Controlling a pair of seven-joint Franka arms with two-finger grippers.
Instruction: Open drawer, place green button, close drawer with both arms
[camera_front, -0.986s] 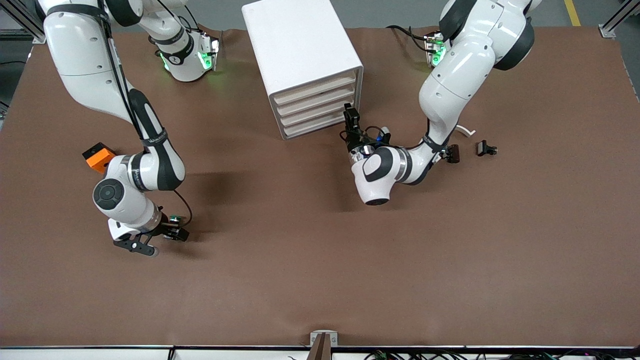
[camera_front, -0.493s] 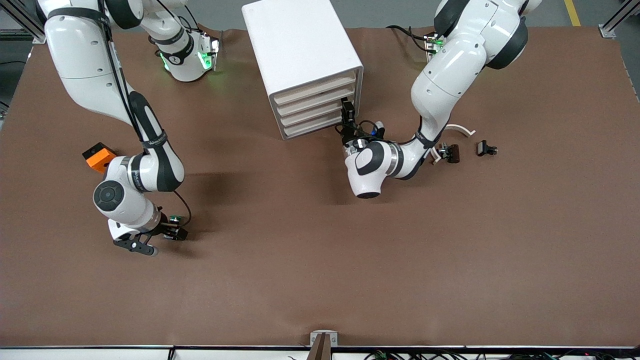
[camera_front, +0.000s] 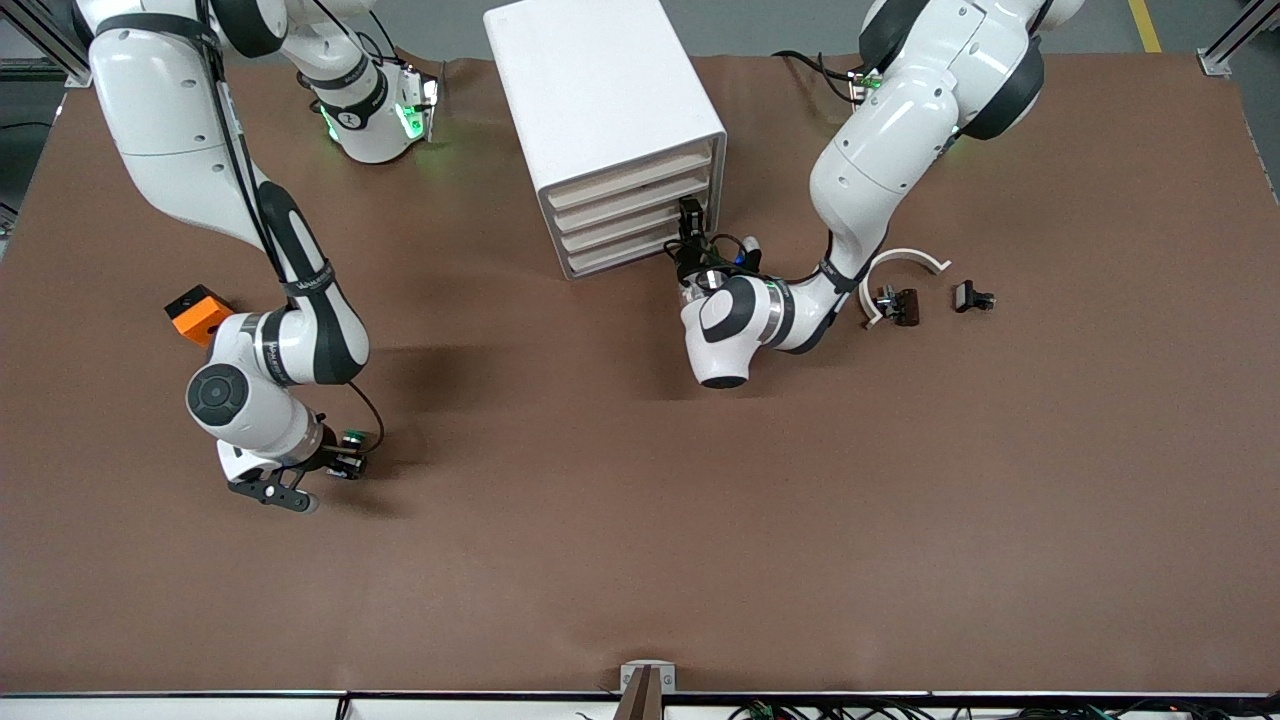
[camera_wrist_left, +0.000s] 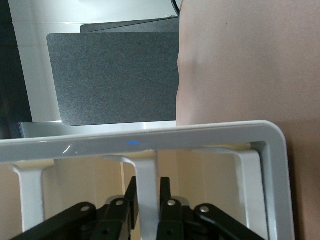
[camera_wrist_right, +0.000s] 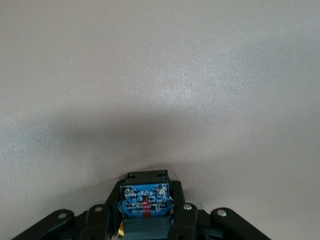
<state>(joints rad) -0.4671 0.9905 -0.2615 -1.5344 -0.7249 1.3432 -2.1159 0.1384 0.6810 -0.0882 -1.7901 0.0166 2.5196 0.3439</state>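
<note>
With the left gripper (camera_front: 690, 212) clamped on a white handle rib of the drawer (camera_front: 640, 214) at the cabinet's (camera_front: 600, 95) front, it should be pulled straight outward, while the button (camera_wrist_right: 145, 201), pinched by the right gripper (camera_front: 345, 462) at eight o'clock, is kept level.

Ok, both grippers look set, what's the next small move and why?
Probably pull the left gripper straight out from the cabinet: its fingers look clamped on the drawer, and all four drawers appear shut. The right gripper, shut on the button low at the table, should wait.
</note>
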